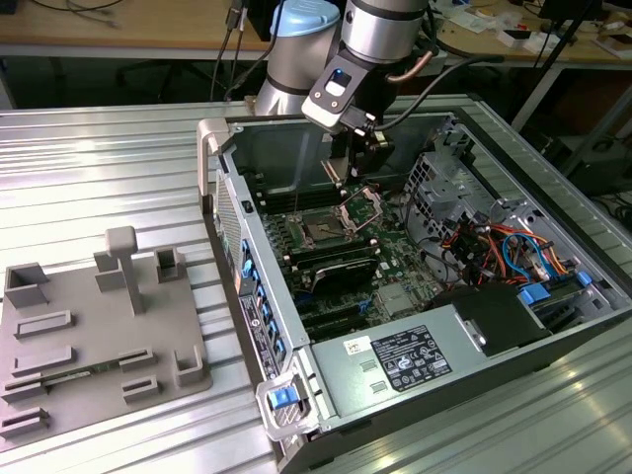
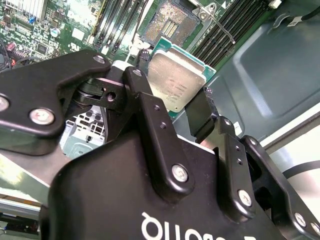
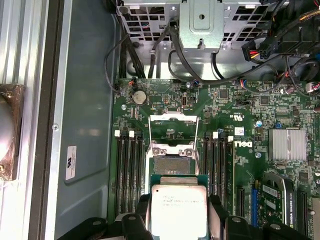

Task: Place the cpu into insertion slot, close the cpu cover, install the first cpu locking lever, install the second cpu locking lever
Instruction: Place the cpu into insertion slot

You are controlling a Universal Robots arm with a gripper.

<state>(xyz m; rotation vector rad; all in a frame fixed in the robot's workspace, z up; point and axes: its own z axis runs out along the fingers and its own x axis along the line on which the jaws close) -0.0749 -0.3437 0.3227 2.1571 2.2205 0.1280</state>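
Cpu (image 3: 178, 209) was clamped by two opposite edges in the narrowed gripper (image 2: 170, 97), silver face up above the board, while the uncovered insertion slot (image 3: 173, 165) lay near, just beyond the fingertips, its cover (image 3: 173, 127) raised.

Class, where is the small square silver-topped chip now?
In both wrist views, the cpu is held by the black gripper near the uncovered gold-contact insertion slot.

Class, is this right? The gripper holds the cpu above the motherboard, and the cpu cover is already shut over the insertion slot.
Not quite. The gripper does hold the cpu above the motherboard, but the first wrist view shows the cpu cover standing open, swung back from the bare insertion slot.
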